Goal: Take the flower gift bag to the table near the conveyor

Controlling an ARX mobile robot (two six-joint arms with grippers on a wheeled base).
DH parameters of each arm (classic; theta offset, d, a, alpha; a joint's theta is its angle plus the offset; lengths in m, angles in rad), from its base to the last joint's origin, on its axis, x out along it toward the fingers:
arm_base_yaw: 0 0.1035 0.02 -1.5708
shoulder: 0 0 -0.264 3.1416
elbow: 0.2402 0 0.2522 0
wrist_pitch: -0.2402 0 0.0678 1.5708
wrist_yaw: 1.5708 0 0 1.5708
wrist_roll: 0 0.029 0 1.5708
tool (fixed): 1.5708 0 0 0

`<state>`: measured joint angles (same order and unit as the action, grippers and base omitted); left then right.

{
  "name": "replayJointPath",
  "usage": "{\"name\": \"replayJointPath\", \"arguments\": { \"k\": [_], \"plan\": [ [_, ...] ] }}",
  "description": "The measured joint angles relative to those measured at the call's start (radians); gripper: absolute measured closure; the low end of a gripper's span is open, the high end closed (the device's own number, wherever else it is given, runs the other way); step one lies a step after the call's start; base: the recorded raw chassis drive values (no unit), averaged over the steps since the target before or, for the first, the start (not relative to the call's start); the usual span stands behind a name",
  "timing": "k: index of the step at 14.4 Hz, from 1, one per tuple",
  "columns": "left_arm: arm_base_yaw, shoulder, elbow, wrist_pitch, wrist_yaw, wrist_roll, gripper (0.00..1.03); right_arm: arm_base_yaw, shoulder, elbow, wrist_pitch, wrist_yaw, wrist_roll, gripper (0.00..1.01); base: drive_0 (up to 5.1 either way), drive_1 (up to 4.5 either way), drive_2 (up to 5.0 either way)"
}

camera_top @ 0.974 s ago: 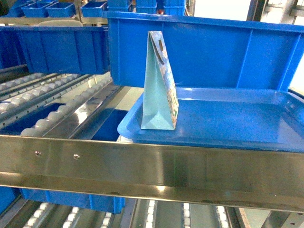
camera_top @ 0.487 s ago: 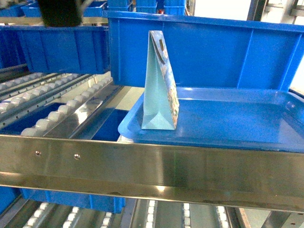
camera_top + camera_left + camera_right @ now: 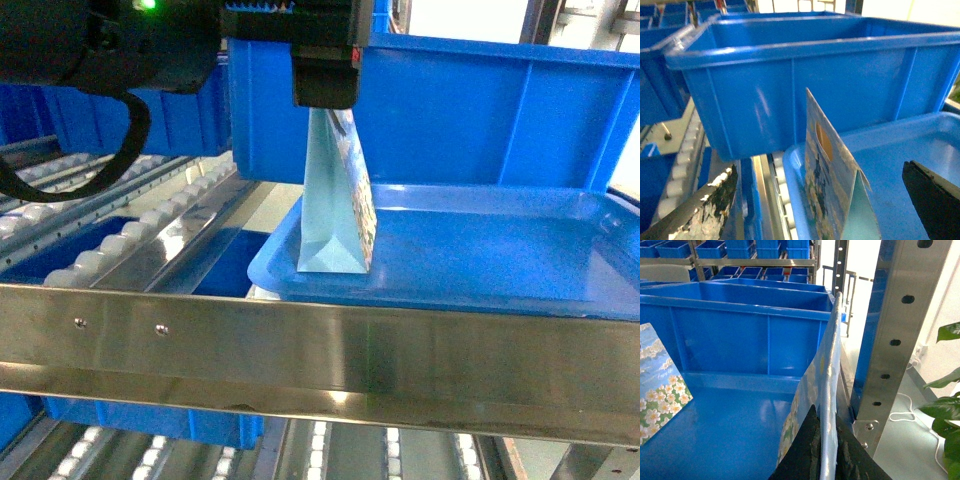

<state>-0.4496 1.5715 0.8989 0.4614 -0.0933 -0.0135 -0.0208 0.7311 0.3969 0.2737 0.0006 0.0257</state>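
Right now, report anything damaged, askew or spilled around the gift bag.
One finger pad of the left claw is chipped and flaking white at its tip, unlike the clean black opposite pad. The gift bag stands upright on the blue tray; nothing spilled.

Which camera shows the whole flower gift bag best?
The head view: the flower gift bag stands upright on the blue tray, visible base to near the top. The left wrist view crops its base; the right wrist view shows only a flowered corner at the left edge.

no readable text, labels, brands or numbers on anything shown
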Motion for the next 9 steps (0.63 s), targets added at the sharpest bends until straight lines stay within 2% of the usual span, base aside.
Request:
{"name": "replayJointPath", "arguments": {
  "k": [5,7,9],
  "plan": [
    [-0.023,0.101,0.139,-0.099,-0.005,-0.091,0.05,0.0,0.0,0.0,0.0,0.0,0.0,0.98,0.0,0.0,0.0],
    [-0.032,0.163,0.188,-0.158,-0.034,-0.13,0.05,0.0,0.0,0.0,0.0,0.0,0.0,0.98,0.0,0.0,0.0],
    [-0.047,0.185,0.21,-0.159,-0.062,-0.141,0.05,0.0,0.0,0.0,0.0,0.0,0.0,0.98,0.0,0.0,0.0]
  ]
}}
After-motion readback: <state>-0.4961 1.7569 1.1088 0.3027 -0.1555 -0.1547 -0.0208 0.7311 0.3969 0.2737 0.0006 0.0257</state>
